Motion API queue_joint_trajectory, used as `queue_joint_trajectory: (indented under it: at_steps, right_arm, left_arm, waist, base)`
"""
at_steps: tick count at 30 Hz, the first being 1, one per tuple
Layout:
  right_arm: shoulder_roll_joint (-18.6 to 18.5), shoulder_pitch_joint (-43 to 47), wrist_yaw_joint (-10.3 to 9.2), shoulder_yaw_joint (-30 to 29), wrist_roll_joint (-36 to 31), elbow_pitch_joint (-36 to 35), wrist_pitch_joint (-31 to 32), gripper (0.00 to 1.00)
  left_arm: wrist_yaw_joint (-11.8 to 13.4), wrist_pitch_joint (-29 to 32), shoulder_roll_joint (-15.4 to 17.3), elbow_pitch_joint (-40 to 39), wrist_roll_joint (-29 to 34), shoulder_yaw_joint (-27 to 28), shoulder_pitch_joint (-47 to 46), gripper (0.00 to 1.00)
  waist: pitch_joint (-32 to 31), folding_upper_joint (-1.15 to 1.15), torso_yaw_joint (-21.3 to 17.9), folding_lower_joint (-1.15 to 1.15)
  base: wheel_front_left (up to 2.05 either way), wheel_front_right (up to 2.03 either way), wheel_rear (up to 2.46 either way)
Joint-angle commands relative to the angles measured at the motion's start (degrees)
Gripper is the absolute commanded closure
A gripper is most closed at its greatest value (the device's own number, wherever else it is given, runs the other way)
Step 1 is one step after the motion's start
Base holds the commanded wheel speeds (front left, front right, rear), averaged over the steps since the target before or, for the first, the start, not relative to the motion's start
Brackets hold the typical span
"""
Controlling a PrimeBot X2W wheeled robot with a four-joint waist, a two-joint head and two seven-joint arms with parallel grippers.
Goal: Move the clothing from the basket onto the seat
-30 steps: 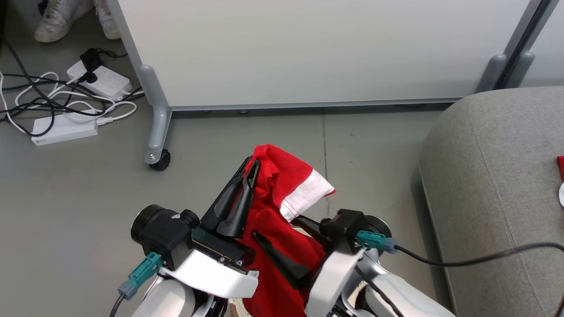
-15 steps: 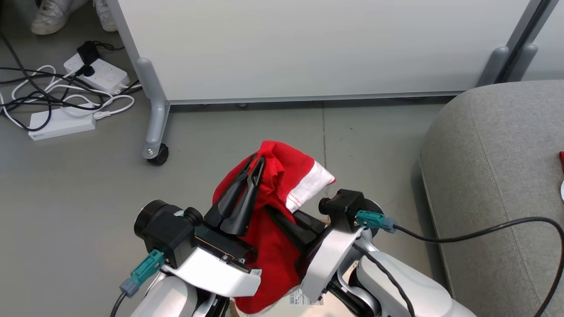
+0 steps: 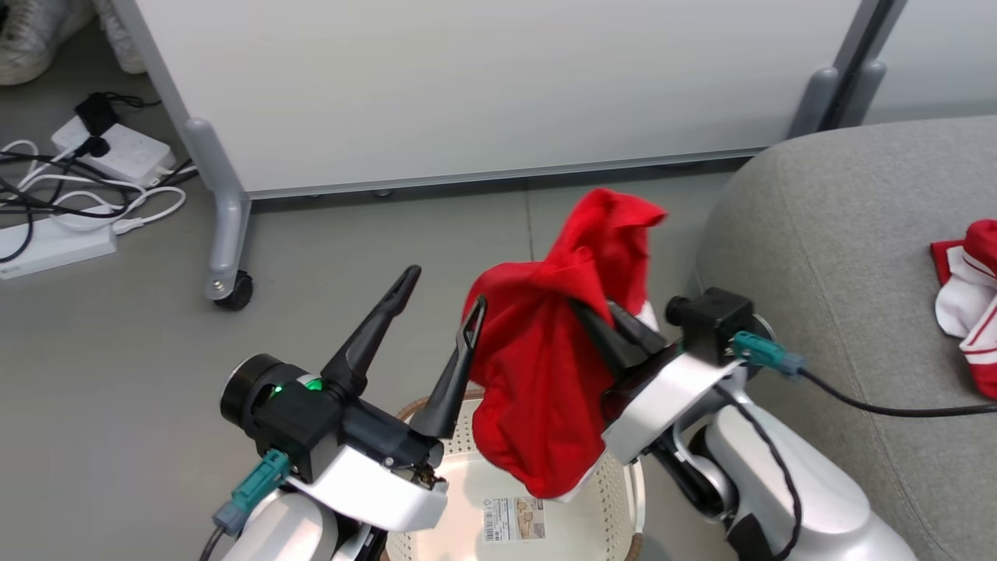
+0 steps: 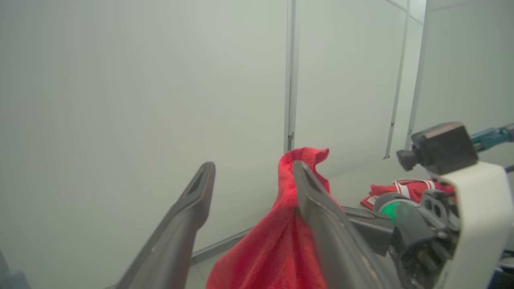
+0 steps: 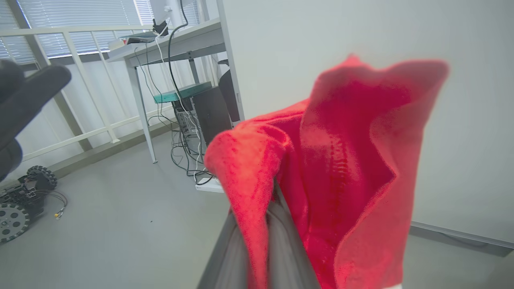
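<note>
Left gripper (image 3: 444, 290): open, empty.
Right gripper (image 3: 600, 319): clamped on red garment (image 3: 537, 389), above basket (image 3: 623, 499).
Seat (image 3: 841, 273): striped garment (image 3: 966, 312) lies on it.

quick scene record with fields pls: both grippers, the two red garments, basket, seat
left gripper: open, holding nothing
right gripper: shut on the plain red garment, which hangs over the basket
striped red garment: lying on the grey seat
basket: no clothing visible in the part shown
next, likely: carry the held garment to the seat
</note>
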Motion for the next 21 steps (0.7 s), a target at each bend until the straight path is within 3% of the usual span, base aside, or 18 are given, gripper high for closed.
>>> queue_joint_trajectory:
  at_steps: [1,14,21]
  right_arm:
    - [-0.5,0.7,0.08,-1.3,-0.9,-0.5,-0.4,1.0]
    - [-1.8,5.7,0.08,-11.8,-5.8,-3.6,2.5,1.0]
    - [-1.5,8.4,0.08,-15.1,-7.6,-6.0,4.0,1.0]
  left_arm:
    - [-0.5,0.2,0.6,0.3,0.3,-0.4,0.0,0.0]
    - [-5.1,3.7,2.1,5.8,2.2,-8.3,1.3,0.0]
    - [-6.1,3.3,2.4,7.4,2.3,-10.2,1.6,0.0]
  waist:
    - [0.3,0.0,-0.9,0.0]
    - [1.1,0.0,-6.8,0.0]
    - [2.3,0.0,-11.8,0.0]
  base:
    - [0.0,0.0,0.0]
    - [0.0,0.0,0.0]
    - [0.0,0.0,0.0]
